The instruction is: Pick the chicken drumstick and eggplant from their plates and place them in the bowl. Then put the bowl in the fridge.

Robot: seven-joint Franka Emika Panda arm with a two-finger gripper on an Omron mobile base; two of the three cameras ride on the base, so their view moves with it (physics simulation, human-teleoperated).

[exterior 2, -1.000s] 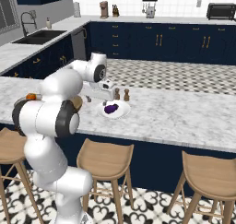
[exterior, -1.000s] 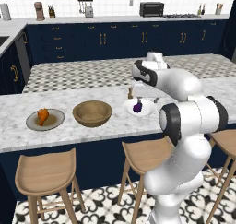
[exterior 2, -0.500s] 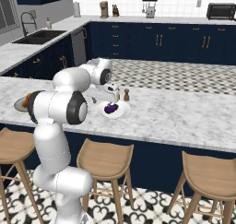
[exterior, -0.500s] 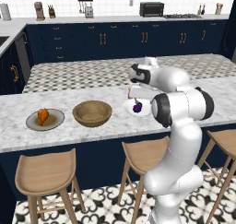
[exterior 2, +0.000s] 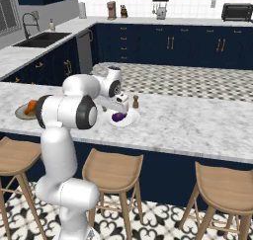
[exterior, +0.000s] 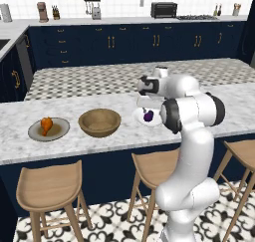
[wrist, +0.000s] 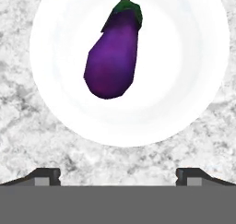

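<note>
Since the earlier frame, arm has folded in over the white plate [wrist: 50, 94]. Gripper [wrist: 118, 174] hovers released above eggplant [wrist: 113, 61]. Drumstick [exterior: 46, 125] remains on grey plate [exterior: 35, 133]; bowl [exterior: 99, 122] empty. Nothing placed yet.

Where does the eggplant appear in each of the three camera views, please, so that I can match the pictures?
Left base view: the eggplant lies right of centre, just left of the arm's dark elbow joint.
Right base view: eggplant left of centre, right of the elbow.
Hand view: eggplant upper centre, stem end up.
Shared landmark: the white plate under it.
</note>
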